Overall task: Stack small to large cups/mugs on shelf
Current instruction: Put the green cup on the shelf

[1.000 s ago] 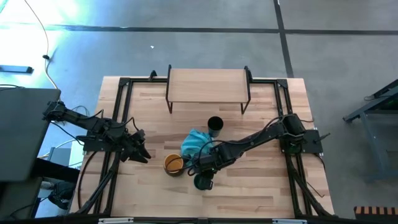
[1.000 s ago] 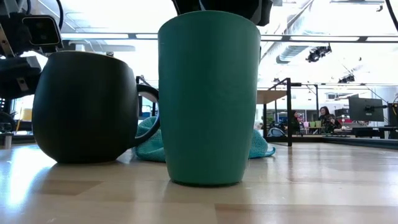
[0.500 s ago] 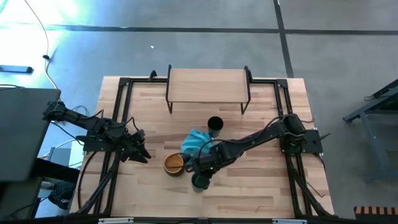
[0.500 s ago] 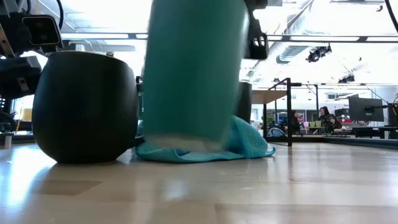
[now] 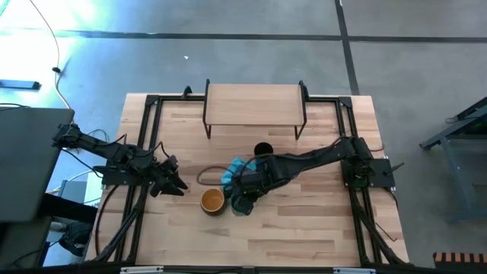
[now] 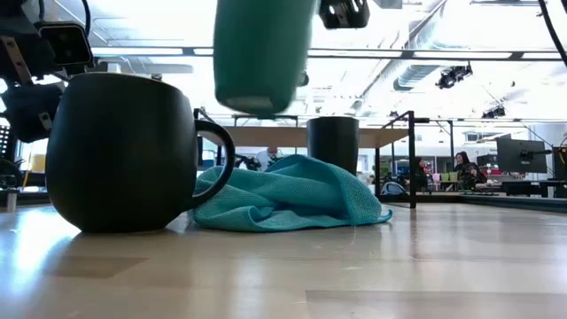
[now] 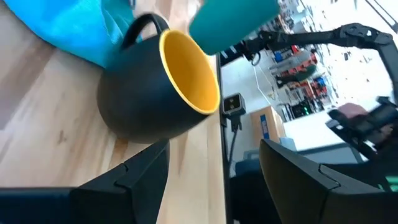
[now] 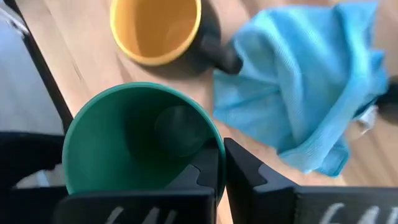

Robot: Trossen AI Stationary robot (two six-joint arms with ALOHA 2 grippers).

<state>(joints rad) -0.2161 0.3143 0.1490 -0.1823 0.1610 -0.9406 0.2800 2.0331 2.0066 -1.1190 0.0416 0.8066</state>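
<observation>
My right gripper (image 8: 221,168) is shut on the green cup (image 6: 261,53), which hangs in the air over the table's middle, above the near edge of the teal cloth (image 5: 232,171). The dark mug (image 5: 212,200) with the yellow inside stands on the table just left of it. The black cup (image 5: 262,150) stands beyond the cloth, partly hidden by my right arm. The shelf (image 5: 255,104) stands at the far edge on thin black legs. My left gripper (image 5: 171,185) waits open at the left and points at the mug (image 7: 155,93). My right gripper holds the green cup by its rim (image 8: 214,148), one finger inside the cup and one outside, with the wall pinched between them. The fingers come from above, slanting down. The cup hangs below them, mouth up, about upright, lifted clear of the table.
The crumpled teal cloth (image 6: 292,195) lies between the mug (image 6: 120,151) and the black cup (image 6: 333,142). Black frame rails run along the table's left and right sides. Bare wood lies toward the near edge.
My right gripper has risen and drawn a little toward the far edge with the green cup. The cup stood on the table near the front a second ago. It now hangs clear, well above the cloth.
</observation>
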